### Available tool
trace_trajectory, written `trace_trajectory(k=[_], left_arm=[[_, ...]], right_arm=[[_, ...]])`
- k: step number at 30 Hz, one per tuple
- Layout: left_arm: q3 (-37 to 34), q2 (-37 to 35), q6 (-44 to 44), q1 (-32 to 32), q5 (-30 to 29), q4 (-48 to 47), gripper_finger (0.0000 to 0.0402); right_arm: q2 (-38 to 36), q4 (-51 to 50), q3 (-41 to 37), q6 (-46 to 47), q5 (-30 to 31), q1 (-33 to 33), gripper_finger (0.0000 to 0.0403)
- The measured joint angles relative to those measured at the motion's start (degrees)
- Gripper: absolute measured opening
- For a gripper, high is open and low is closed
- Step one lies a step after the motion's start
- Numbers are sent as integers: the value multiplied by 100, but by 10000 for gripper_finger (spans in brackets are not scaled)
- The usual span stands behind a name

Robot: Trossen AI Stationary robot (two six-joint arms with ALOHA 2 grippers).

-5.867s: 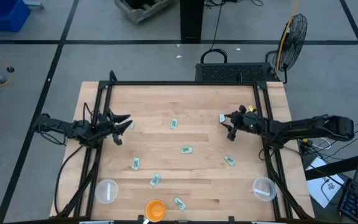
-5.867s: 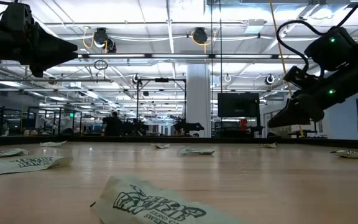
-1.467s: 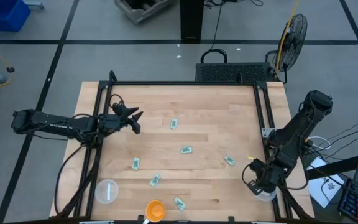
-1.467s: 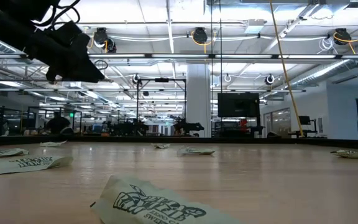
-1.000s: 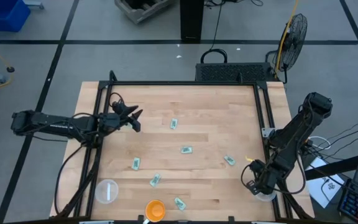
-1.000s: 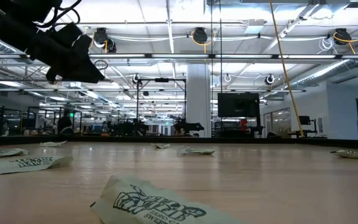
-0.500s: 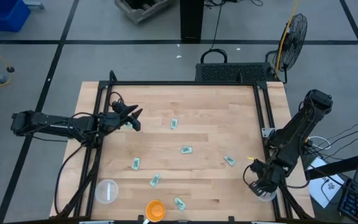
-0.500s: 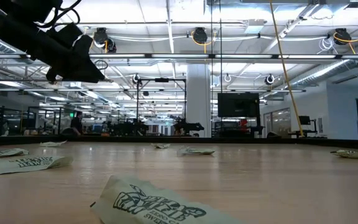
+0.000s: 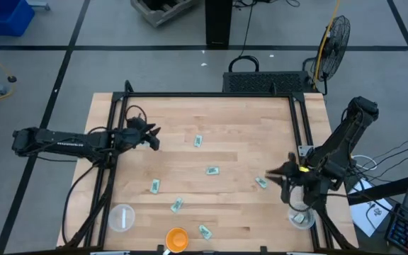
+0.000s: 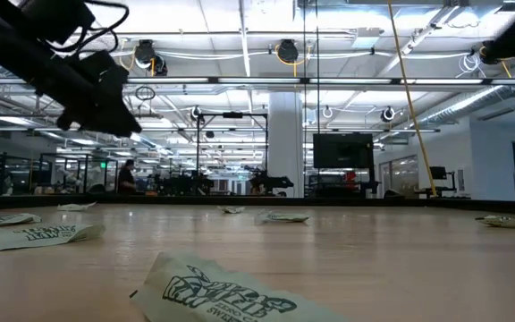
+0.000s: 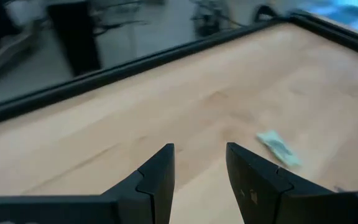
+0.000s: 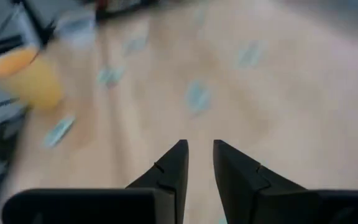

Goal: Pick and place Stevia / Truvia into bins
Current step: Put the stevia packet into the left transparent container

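Observation:
Several pale green Stevia / Truvia sachets lie flat on the wooden table: one [image 9: 198, 141] near the far middle, one [image 9: 212, 171] at the centre, one [image 9: 261, 183] toward the right, others near the front. My left gripper [image 9: 153, 137] hovers open at the far left, level with the first sachet [image 11: 277, 148]. My right gripper [image 9: 275, 173] hangs above the table beside the right sachet, fingers [image 12: 199, 152] a little apart with nothing between them. The bins stand near the front: one clear cup [image 9: 121, 217] left, one [image 9: 301, 216] right.
An orange bowl [image 9: 176, 238] stands at the front edge, between the cups; it also shows in the right wrist view [image 12: 27, 78]. A black rail frame [image 9: 211, 95] runs round the table. One sachet [image 10: 231, 295] lies close before the low camera.
My right gripper has risen from above the right cup, gone toward the far edge and the table's middle, and swung round and rolled, so that it now points toward the table's left. The right cup now shows uncovered.

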Motion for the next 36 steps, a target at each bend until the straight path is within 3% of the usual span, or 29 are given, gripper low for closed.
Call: trace_trajectory(k=[4, 8, 18, 26, 36], left_arm=[[0, 84, -875, 304, -12, -501, 149], [0, 539, -1541, 400, 313, -1057, 149], [2, 2290, -1901, 271, 985, -1281, 149], [26, 2508, -1930, 269, 966, -1242, 144], [11, 2527, -2009, 271, 900, -1047, 9]], right_arm=[[0, -8, 0, -1492, 1415, -127, 67], [0, -7, 0, -2233, 1912, -363, 69], [0, -5, 0, -2337, 1745, -823, 68], [4, -3, 0, -2361, 834, -923, 65], [4, 1, 0, -2189, 834, -928, 63]])
